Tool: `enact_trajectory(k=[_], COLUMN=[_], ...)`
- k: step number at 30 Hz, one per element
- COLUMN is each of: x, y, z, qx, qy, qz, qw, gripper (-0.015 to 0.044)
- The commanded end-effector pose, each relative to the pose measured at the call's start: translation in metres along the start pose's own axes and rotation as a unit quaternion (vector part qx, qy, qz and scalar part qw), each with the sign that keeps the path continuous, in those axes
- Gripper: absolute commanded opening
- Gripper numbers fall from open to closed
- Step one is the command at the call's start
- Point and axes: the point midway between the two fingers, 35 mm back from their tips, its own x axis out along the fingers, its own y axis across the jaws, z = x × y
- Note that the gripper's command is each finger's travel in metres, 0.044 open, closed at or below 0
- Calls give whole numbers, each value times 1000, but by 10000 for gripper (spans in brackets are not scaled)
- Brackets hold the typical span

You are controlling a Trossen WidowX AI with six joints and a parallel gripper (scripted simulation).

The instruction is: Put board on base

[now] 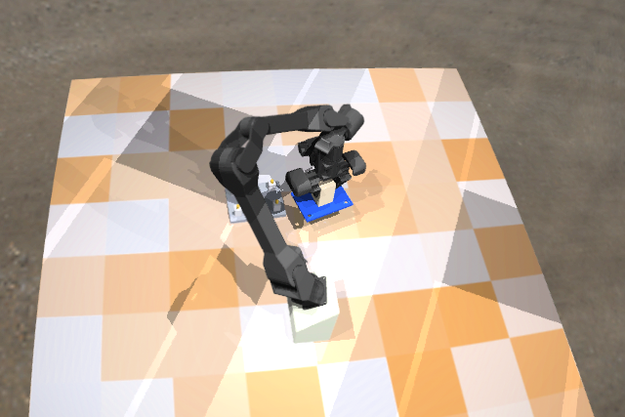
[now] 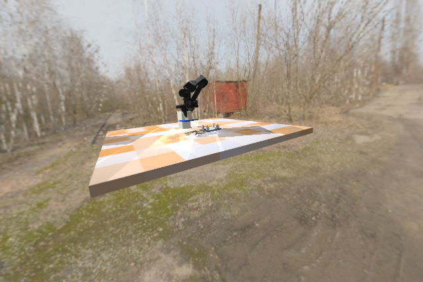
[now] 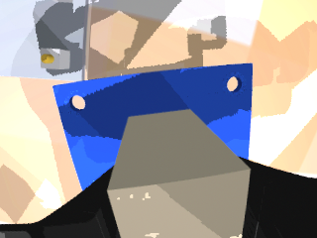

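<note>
Board (image 1: 337, 206) (image 2: 184, 120) (image 3: 149, 89), blue, raised beside the grey base (image 1: 243, 218) (image 2: 211, 130) (image 3: 22, 64); gripper (image 1: 322, 190) (image 2: 186, 113) clamped on its handle (image 1: 326, 193) (image 3: 173, 149). Foreseeable fault: corner holes missing pins, from apparent skew against the base. Second: board catching a post, if carried across too low.

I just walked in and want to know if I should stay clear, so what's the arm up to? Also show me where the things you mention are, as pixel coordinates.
The arm's claw (image 1: 325, 192) is shut on the tan handle (image 1: 326, 192) (image 3: 178, 149) of a blue board (image 1: 322, 210) (image 2: 193, 120) (image 3: 154, 91). The board hangs above the table (image 1: 136, 281) (image 2: 153, 156), handle side up, beside the grey base (image 1: 242, 218). It is not over the base's posts, so no pin is through a corner hole, and the board has yet to be set down and released.
</note>
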Motion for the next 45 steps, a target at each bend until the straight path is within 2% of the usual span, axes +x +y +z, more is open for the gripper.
enact_trajectory(k=[1,45], x=[-2,-4], y=[5,77], z=[8,80], qx=[8,69], qy=[-1,-5], qz=[-3,-1], qw=[1000,998], gripper=[0,0])
